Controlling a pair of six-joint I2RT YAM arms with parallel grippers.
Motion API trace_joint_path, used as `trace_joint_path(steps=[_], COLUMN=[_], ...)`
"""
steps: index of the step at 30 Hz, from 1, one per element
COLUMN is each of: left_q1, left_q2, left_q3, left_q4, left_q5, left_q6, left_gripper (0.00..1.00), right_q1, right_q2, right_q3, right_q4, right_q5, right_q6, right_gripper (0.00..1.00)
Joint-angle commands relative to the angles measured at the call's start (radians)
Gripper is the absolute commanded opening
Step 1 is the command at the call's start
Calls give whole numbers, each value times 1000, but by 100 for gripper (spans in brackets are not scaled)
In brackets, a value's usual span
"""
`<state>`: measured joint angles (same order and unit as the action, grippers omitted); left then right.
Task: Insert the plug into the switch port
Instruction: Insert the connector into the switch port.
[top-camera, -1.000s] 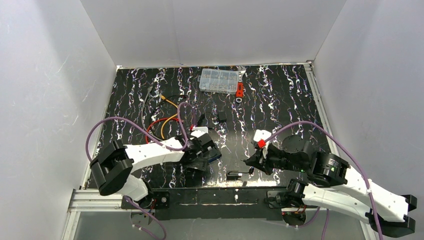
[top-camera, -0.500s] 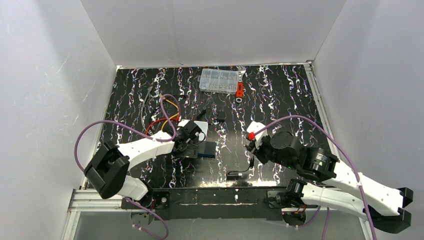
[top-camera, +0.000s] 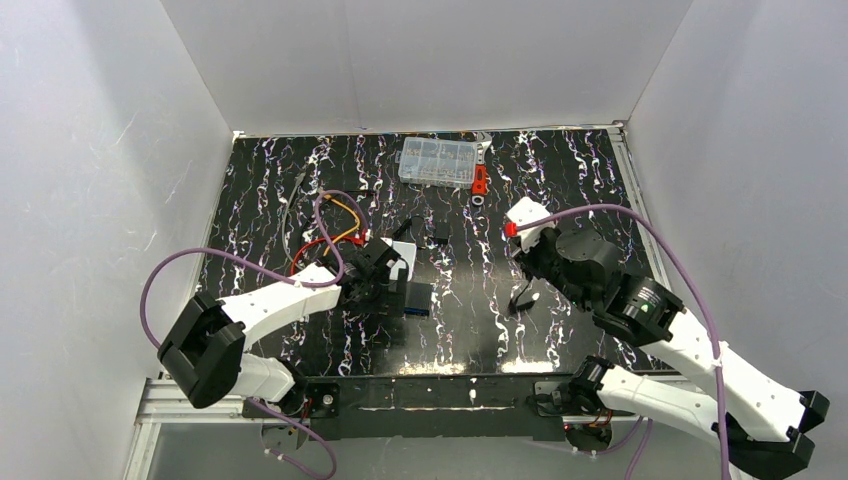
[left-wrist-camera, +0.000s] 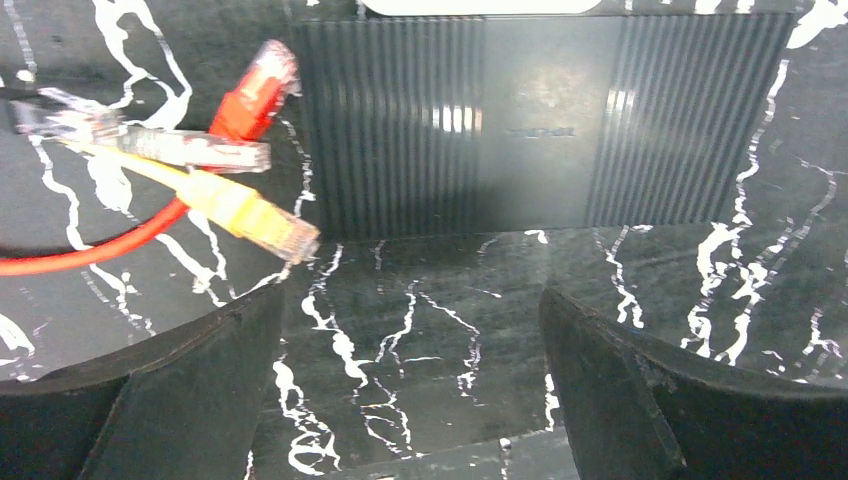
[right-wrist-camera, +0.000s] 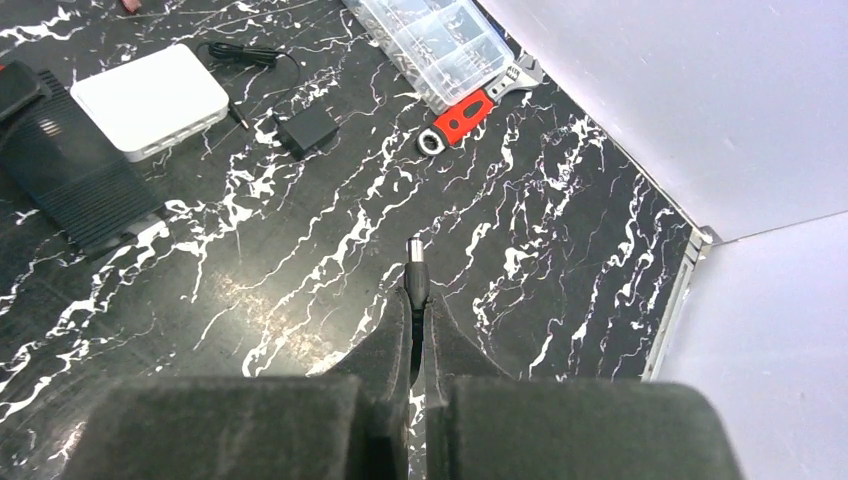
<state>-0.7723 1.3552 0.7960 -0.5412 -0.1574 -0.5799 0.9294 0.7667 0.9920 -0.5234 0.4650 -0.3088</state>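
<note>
No legible text, number or sign is showing in any view. The switch (left-wrist-camera: 540, 110) is carrying one small embossed mark on the smooth centre strip of its ribbed top, but it is coming through too faint and blurred to read.

Bright overhead light, glare streaks on the black switch box (left-wrist-camera: 550, 125)

Left arm (top-camera: 280, 300) low, left fingers (left-wrist-camera: 150, 400) spread wide; right arm (top-camera: 640, 310) stretched forward, right fingers (right-wrist-camera: 385, 345) pinched together.
</note>
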Motion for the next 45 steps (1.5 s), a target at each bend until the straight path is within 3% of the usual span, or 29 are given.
trace_joint_path(steps=[1, 20, 32, 45], left_q1=[4, 134, 145, 146], left_q2=[-20, 52, 147, 153], left_q3=[-6, -27, 49, 30], left_q4=[36, 161, 194, 225], left_q5=[72, 135, 150, 197], left_q6=[14, 62, 100, 124], left_gripper=[98, 98, 98, 97], right_q1=[-18, -51, -58, -58], right_q2=[41, 238, 306, 455], right_q3=[-5, -260, -285, -253], right_q4=[102, 287, 304, 287], right_q5=[-52, -264, -282, -493], right_q6=[-51, 203, 231, 244], right_gripper=[1, 1, 1, 1])
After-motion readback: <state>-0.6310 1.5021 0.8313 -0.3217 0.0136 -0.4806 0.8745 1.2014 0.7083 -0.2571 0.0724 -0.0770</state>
